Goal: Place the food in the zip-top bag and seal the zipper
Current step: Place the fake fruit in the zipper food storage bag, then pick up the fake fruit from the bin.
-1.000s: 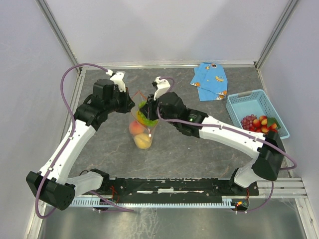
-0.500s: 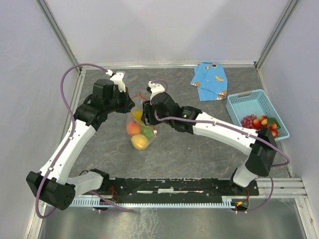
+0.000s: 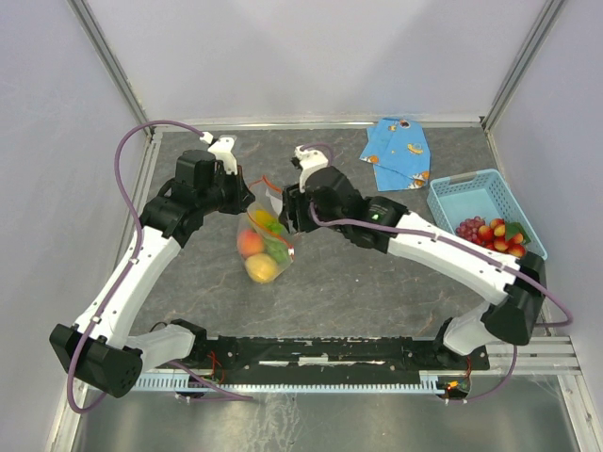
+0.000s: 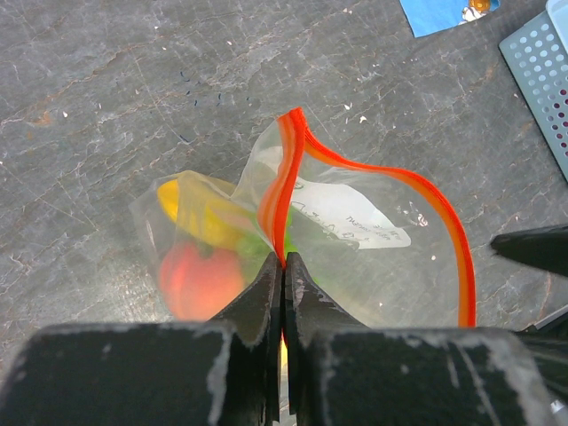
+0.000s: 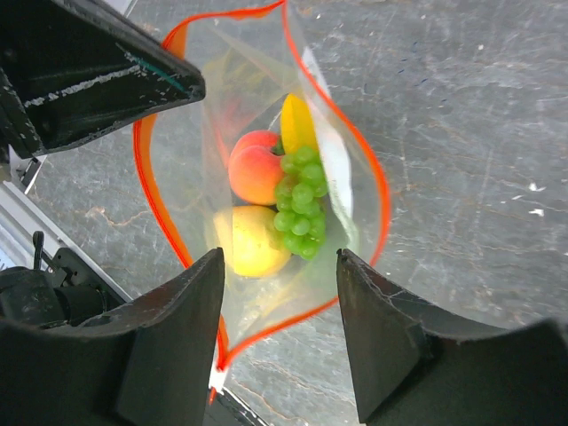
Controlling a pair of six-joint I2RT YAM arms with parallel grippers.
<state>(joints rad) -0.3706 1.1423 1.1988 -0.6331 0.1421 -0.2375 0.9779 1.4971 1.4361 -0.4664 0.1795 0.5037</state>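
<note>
Zip-top bag (image 3: 264, 240) of clear, crinkly plastic sits left of the table's middle, its mouth gaping in a wide loop. At your left, the left gripper (image 4: 284, 266) has its black jaws pressed together on the zipper (image 4: 277, 191), a thin orange-red strip, pinching one fold of the rim. Inside the bag you can see a round orange-pink peach (image 5: 253, 173), a smooth yellow lemon (image 5: 297, 124), a pale yellow apple (image 5: 251, 241) and a knobbly bunch of green grapes (image 5: 300, 200). The right gripper (image 5: 280, 257) hovers over the mouth, just beside the left one, its jaws standing wide apart above the opening. Farther right, near the back edge, a folded blue patterned cloth (image 3: 399, 153) lies flat. At the far right edge, a light-blue slotted basket (image 3: 476, 200) holds purple grapes (image 3: 468, 229) and small round red-and-yellow fruits (image 3: 501, 235). Bare mottled grey table (image 3: 377, 301) lies between bag and basket.
</note>
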